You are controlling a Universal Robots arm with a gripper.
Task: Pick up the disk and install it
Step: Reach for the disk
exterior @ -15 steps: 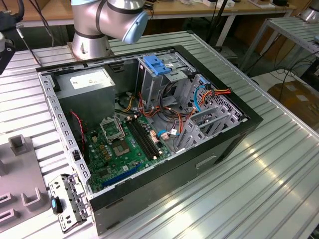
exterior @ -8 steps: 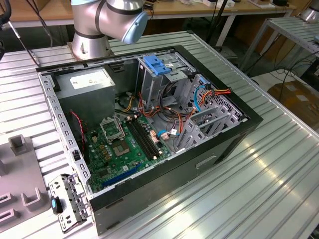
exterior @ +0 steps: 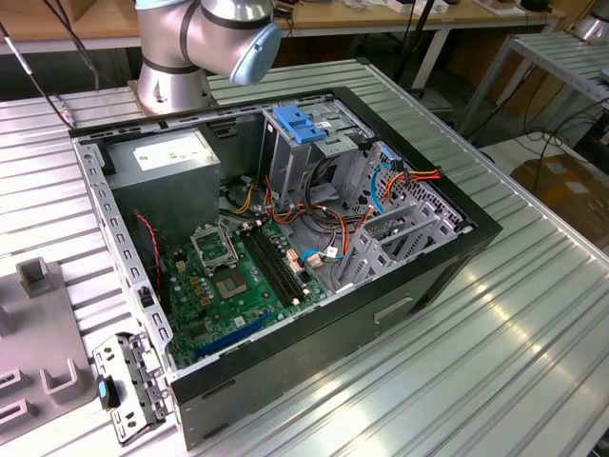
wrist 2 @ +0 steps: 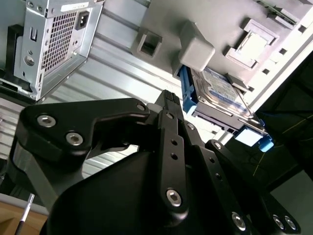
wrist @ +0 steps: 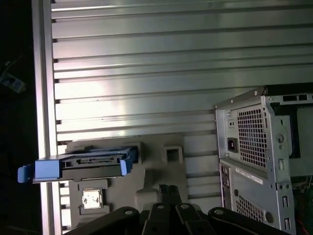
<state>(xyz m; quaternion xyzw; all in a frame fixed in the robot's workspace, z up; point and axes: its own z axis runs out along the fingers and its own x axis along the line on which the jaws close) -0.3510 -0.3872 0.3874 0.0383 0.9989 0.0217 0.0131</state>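
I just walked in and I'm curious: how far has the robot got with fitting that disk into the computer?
Nothing looks done yet. The disk lies on its grey holder, outside the open computer case. In hand: the tool hangs near the disk, apart from it. Left: picking it up and installing it.

Pincer point(wrist 2: 168, 102): black linked body in the foreground, with its tip near the disk point(wrist 2: 218, 92); not touching it. Disk: silver, blue-and-white label visible, blue rails point(wrist 2: 187, 94) along its sides, seated on a grey fixture plate point(wrist 2: 220, 19). A grey block point(wrist 2: 195, 49) on that plate overlaps one end of the disk. Computer case point(wrist 2: 51, 46): perforated rear panel with a power socket point(wrist 2: 82, 19), standing on the ribbed metal surface point(wrist 2: 115, 61) beside the plate.
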